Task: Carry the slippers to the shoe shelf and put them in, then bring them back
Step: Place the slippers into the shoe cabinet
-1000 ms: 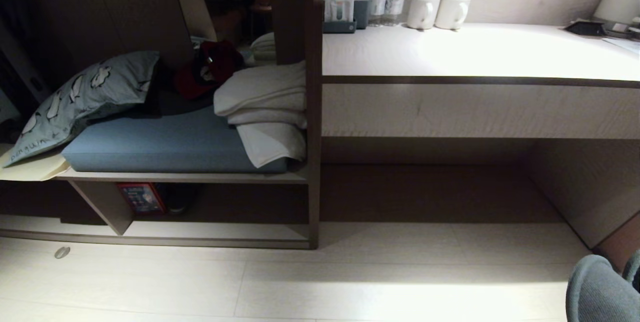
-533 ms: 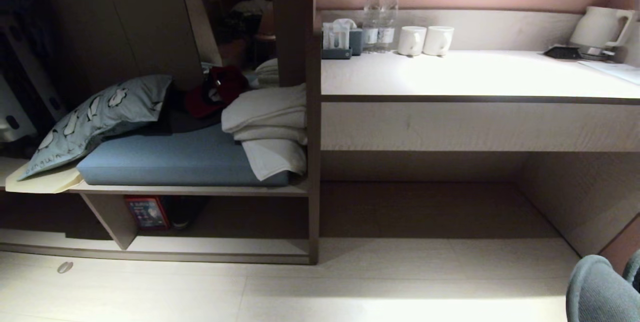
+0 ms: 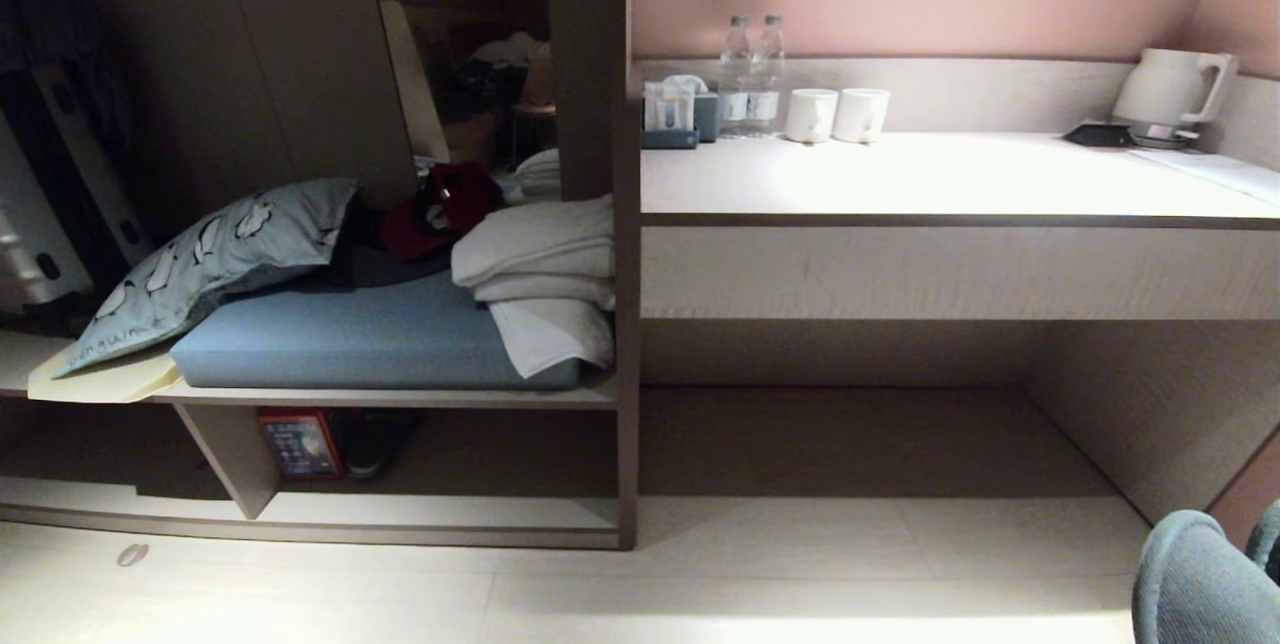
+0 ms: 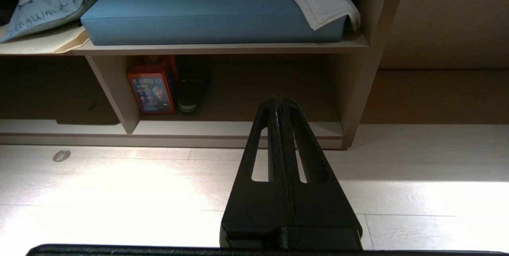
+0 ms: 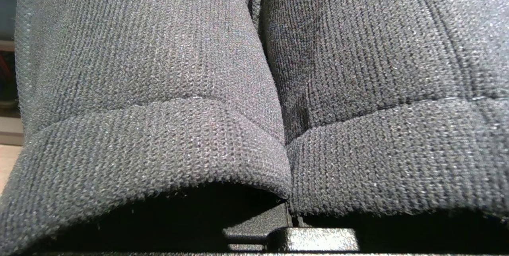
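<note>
On the left sits the shelf [image 3: 420, 509], a low cubby under the blue cushion [image 3: 350, 344], with a slanted divider [image 3: 232, 449] and, just right of it, a red box [image 3: 297, 444] and a lone black shoe [image 3: 375, 439]. The right half of that cubby's floor is bare, and I judge that is where the pair should go.

My left gripper [image 4: 278, 105] hangs empty with its fingers pressed together, pointing at the cubby's right half; it has no job here and should stay tucked so it does not catch the upright post.

At the far right my slippers [image 3: 1195, 579] show at the picture's lower corner, well apart from the shelf. In the right wrist view the slippers [image 5: 254, 101] lie side by side, toes forward, filling the frame. My right gripper is clamped on them at the inner edges where the two meet; its tips are hidden under the fabric.

To do this carry well, I would keep the clamp firm, since soft knit can slip, and keep the pair level and low. I would line up with the bare right bay before reaching, staying clear of the shoe and the box.
</note>
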`<state>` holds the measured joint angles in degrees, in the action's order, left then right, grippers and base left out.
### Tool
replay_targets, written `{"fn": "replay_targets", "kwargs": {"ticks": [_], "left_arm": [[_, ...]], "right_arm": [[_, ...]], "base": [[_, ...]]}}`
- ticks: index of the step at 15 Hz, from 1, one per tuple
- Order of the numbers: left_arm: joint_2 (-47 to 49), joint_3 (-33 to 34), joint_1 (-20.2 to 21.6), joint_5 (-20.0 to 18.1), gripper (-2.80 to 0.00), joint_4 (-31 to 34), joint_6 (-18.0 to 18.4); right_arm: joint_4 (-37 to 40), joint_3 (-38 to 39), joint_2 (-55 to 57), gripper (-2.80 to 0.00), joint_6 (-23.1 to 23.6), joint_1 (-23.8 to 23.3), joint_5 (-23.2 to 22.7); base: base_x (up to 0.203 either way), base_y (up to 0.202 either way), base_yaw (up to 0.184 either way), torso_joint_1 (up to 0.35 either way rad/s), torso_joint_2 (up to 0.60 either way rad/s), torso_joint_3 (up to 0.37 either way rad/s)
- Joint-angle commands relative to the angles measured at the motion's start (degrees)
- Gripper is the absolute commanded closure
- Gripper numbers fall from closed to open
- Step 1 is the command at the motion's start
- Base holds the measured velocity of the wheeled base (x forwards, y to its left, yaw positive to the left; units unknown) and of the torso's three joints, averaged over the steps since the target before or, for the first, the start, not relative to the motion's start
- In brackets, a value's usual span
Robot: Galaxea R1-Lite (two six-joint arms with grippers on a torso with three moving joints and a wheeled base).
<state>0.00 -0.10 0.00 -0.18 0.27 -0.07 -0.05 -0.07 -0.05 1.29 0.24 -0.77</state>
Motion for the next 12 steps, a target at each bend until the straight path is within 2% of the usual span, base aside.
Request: {"fn": "replay_targets", "kwargs": {"ticks": [1,12], "left_arm": [[0.0,0.0,0.0,0.0,0.0,0.0,0.0],[0.0,0.0,0.0,0.0,0.0,0.0,0.0]], "right_arm": [[0.0,0.1,0.0,0.0,0.0,0.0,0.0],[0.0,0.0,0.0,0.0,0.0,0.0,0.0]], "base": [[0.0,0.0,0.0,0.0,0.0,0.0],[0.0,0.0,0.0,0.0,0.0,0.0]]}}
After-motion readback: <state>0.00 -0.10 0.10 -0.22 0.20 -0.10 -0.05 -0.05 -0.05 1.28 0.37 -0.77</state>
